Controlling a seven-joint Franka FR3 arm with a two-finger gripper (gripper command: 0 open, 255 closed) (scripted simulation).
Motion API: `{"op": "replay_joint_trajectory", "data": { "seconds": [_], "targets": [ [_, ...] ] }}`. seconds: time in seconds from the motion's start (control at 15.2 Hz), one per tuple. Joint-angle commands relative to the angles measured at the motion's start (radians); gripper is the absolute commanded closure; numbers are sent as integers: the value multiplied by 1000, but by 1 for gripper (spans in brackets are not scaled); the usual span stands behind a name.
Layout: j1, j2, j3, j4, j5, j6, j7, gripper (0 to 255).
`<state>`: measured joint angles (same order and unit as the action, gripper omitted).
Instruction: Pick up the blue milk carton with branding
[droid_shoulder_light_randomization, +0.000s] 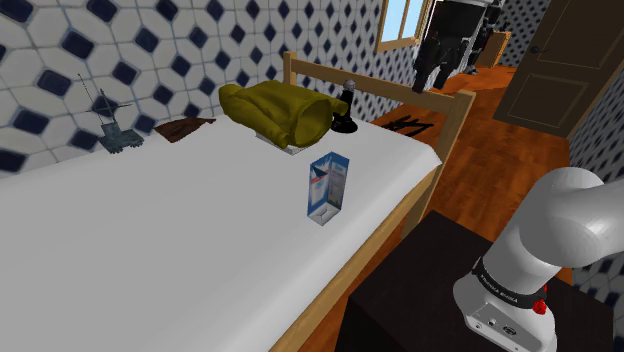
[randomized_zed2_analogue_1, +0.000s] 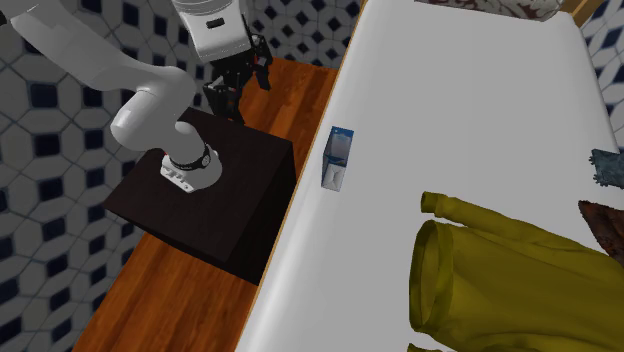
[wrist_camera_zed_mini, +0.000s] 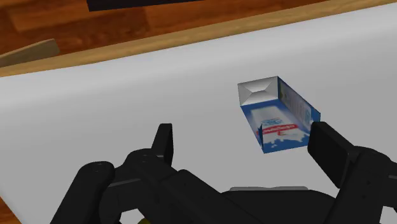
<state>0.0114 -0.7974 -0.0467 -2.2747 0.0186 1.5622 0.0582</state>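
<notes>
The blue and white milk carton (droid_shoulder_light_randomization: 327, 188) with red branding stands upright on the white bed (droid_shoulder_light_randomization: 150, 250), close to the bed's wooden side rail (droid_shoulder_light_randomization: 405, 215). In the second exterior view the carton (randomized_zed2_analogue_1: 337, 160) sits near the bed edge that faces the stand. My black gripper (droid_shoulder_light_randomization: 432, 76) hangs high in the air over the floor beyond the rail, well apart from the carton. Seen from the wrist, the carton (wrist_camera_zed_mini: 277, 114) lies ahead of my gripper (wrist_camera_zed_mini: 248, 149), nearer the right finger (wrist_camera_zed_mini: 331, 149). The fingers stand apart, open, with nothing between them.
A crumpled yellow garment (droid_shoulder_light_randomization: 275, 110) lies near the wooden headboard (droid_shoulder_light_randomization: 380, 88), with a small black object (droid_shoulder_light_randomization: 345, 112) beside it. A little grey tank model (droid_shoulder_light_randomization: 118, 136) and a brown item (droid_shoulder_light_randomization: 185, 128) sit by the tiled wall. The dark stand (randomized_zed2_analogue_1: 215, 195) is beside the bed.
</notes>
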Motion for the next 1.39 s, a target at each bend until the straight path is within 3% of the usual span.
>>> {"op": "replay_joint_trajectory", "data": {
  "seconds": [0.0, 0.4, 0.79, 1.32],
  "targets": [
    [0, 0, 0, 0, 0, 0, 0, 0],
    [-69, 52, 169, -104, 86, 149, 373, 0],
    [-144, 191, 337, -128, 147, 305, 742, 0],
    [-270, 483, 533, -56, 123, 500, 1251, 0]
  ]
}}
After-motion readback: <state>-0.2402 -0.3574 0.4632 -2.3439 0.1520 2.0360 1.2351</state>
